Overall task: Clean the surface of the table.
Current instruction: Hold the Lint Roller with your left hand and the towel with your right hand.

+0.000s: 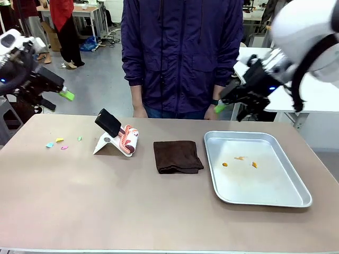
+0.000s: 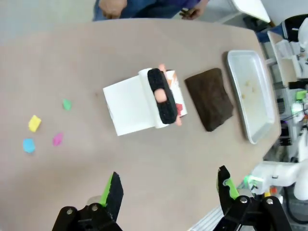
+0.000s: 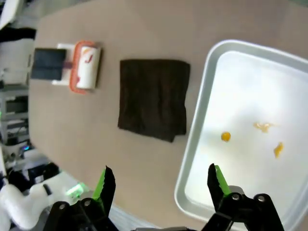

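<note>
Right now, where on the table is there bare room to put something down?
The wide near strip of the table, in front of the lint roller, brown cloth and tray, is bare. The row itself is crowded, with paper scraps at its left end.

readable text: none | brands, numbers, signs: none | roller (image 1: 128, 140): print too small to read
</note>
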`<state>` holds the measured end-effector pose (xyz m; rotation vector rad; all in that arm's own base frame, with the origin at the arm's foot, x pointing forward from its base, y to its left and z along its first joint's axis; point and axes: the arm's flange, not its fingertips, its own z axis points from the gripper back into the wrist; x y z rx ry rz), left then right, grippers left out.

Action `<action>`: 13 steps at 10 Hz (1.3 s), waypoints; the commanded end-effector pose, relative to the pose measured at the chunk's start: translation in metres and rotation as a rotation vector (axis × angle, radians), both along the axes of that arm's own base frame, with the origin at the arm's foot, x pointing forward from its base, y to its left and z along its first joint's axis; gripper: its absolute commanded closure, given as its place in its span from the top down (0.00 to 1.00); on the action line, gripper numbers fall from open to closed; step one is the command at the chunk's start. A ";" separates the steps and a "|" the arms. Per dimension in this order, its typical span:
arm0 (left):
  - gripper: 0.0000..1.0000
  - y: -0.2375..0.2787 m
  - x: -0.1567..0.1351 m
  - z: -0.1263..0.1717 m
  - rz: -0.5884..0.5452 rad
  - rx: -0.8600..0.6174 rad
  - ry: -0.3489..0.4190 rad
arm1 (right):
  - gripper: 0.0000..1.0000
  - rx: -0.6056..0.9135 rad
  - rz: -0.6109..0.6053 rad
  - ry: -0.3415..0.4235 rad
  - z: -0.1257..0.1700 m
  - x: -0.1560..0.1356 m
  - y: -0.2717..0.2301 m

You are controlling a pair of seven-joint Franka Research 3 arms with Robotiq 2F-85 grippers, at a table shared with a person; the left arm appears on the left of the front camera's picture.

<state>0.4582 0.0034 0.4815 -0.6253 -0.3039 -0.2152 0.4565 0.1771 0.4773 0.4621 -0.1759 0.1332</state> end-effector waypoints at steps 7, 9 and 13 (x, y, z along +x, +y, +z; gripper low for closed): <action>1.00 -0.049 0.080 -0.053 -0.017 -0.058 0.066 | 1.00 -0.206 0.029 0.086 -0.103 0.014 0.107; 1.00 -0.060 0.094 -0.070 -0.006 -0.059 0.103 | 1.00 -0.185 0.016 0.087 -0.107 0.013 0.108; 1.00 -0.059 0.090 -0.077 -0.027 -0.056 0.108 | 1.00 -0.187 0.052 0.095 -0.110 0.010 0.104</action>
